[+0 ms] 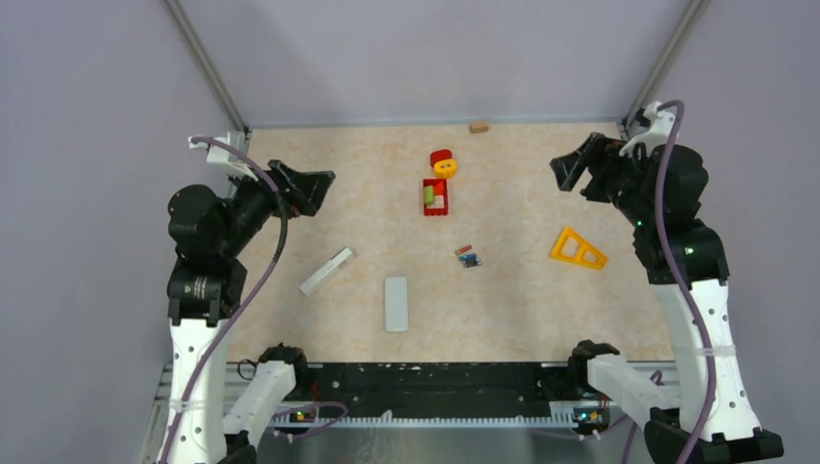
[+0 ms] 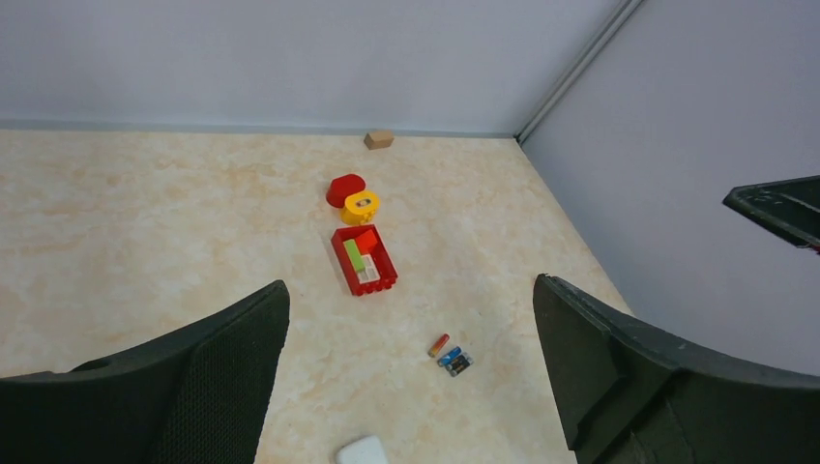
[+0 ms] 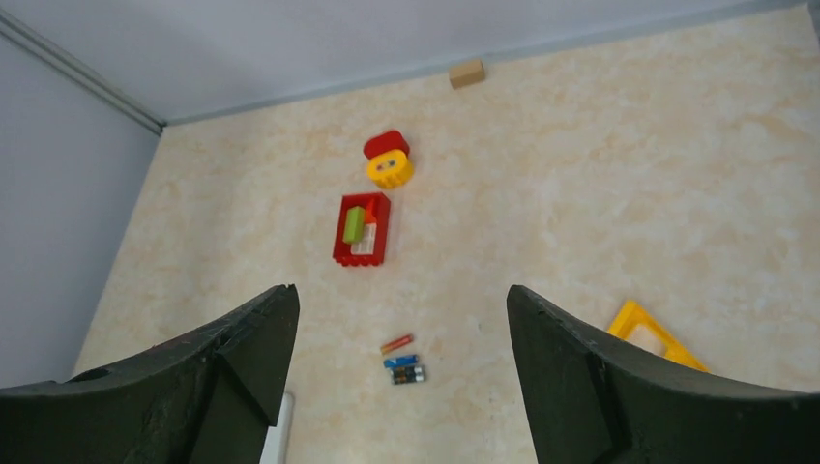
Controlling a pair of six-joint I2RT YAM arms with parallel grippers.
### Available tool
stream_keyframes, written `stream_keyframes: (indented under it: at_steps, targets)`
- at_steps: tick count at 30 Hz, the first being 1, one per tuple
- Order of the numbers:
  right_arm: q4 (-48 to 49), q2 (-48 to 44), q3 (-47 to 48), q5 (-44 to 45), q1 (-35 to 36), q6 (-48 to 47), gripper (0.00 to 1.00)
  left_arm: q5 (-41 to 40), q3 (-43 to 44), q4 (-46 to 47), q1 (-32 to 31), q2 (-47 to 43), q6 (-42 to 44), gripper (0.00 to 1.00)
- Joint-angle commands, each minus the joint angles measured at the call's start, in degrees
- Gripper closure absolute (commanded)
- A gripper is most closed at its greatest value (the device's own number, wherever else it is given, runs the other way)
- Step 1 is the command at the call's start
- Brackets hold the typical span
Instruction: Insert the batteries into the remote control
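Table (image 1: 541, 174): pale marbled beige top, grey walls on three sides.

Tan block (image 1: 479, 127): small, alone against the far wall, right of centre.

Red piece (image 1: 441, 155): rounded, far centre. A yellow round piece (image 1: 446, 167) sits touching it on the near side, with a dark mark on top.

Red tray (image 1: 435, 213): rectangular, studded rim, just nearer than the yellow piece. It holds a green block (image 1: 428, 194) along its left side, and beside that an orange bit and a white bit.

Yellow triangular frame (image 1: 577, 248): flat on the table, right side, well apart from the tray, with open cut-outs.
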Motion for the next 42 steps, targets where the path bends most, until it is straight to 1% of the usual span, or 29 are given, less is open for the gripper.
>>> stream_keyframes:
  at_steps: [1,4,6,9,13,15,17,19,21,22,23,24,27,30,33,35,39,42]
  targets:
    - [4.5,-4.6,-10.5,-0.3,-0.6,2.0,0.18,3.8,-4.7,5.3,0.2,-0.8,-4.7,0.01]
    - [7.9,-4.8,-16.7,-4.9,-0.6,2.9,0.19,12.7,-12.3,13.9,-0.3,0.3,-11.2,0.01]
    - [8.9,-4.0,-19.7,-7.3,-0.6,3.9,0.22,12.7,-17.5,16.3,-2.3,0.7,-13.2,0.01]
    - [10.8,-3.4,-24.0,-9.9,-0.6,6.0,0.23,4.7,-23.2,14.0,-7.5,1.4,-12.4,0.01]
    - [14.5,-3.6,-30.1,-11.3,1.0,9.3,0.21,-6.2,-26.5,11.8,-15.2,4.7,-13.3,0.01]
    - [15.6,-3.2,-32.5,-7.4,4.3,10.3,0.16,-9.8,-27.3,11.5,-16.4,6.9,-14.2,0.01]
    - [15.3,-2.3,-33.6,-0.8,9.9,11.2,0.1,-12.7,-27.2,10.4,-16.5,9.3,-14.4,0.01]
    - [15.0,-0.6,-34.1,6.9,16.7,12.6,0.08,-15.6,-27.2,9.8,-16.5,11.2,-14.1,0.01]
    - [15.3,3.0,-34.1,12.8,23.4,15.3,0.08,-18.1,-26.8,9.0,-16.4,12.2,-13.9,0.01]
    - [15.4,5.0,-33.7,15.3,28.1,17.7,0.1,-19.9,-26.3,8.3,-16.4,12.0,-14.0,0.01]
    - [16.2,7.4,-33.3,17.0,31.5,19.7,0.15,-21.9,-25.7,7.6,-16.4,11.6,-14.1,0.01]
    - [17.6,9.8,-32.4,18.6,34.9,21.0,0.18,-23.9,-24.8,6.9,-16.4,11.0,-13.9,0.01]
    - [15.1,19.5,-26.3,27.6,44.9,25.2,0.19,-32.2,-21.9,5.1,-16.3,8.6,-13.7,0.01]
    - [11.8,29.3,-18.8,32.7,51.8,28.5,0.18,-38.6,-19.8,4.8,-16.1,6.2,-11.5,0.01]
    - [10.4,37.1,-13.3,34.2,56.0,31.3,0.15,-39.8,-18.0,4.9,-15.1,6.1,-10.9,0.01]
    - [11.8,41.8,-10.7,33.0,58.5,31.7,0.14,-39.4,-16.9,5.1,-14.7,6.8,-11.0,0.01]
    - [10.3,48.1,-5.8,33.2,62.0,33.4,0.12,-39.8,-15.6,5.5,-14.1,8.0,-11.1,0.01]
    - [10.1,50.7,-4.8,32.3,62.9,34.1,0.11,-39.3,-14.4,5.7,-13.1,8.9,-11.4,0.01]
